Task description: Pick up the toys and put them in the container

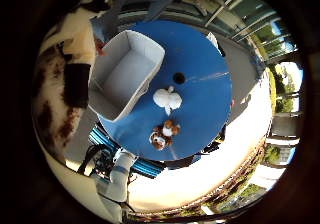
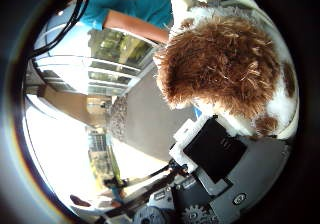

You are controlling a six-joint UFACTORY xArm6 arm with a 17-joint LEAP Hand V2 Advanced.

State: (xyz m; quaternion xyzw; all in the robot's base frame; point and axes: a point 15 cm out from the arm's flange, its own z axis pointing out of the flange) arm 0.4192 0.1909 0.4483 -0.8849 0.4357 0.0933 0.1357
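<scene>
A brown and white furry plush toy [image 2: 225, 59] fills much of the right thumb side palm view, pressed close to the palm. My hand [image 2: 210, 159] shows black and white parts against it, with fingers curled on the toy. In the right little finger side palm view a round blue table [image 1: 205, 64] lies far below. On it stand a white rectangular container [image 1: 125, 74], a white plush toy [image 1: 167, 99] beside the container, and a small brown and white toy [image 1: 163, 134] near the table's edge.
The table has a small dark hole [image 1: 179, 78] at its middle. Blue chairs [image 1: 110, 149] stand by the table's edge on pale paving [image 1: 215, 159]. Railings and windows [image 2: 75, 69] of a building show behind.
</scene>
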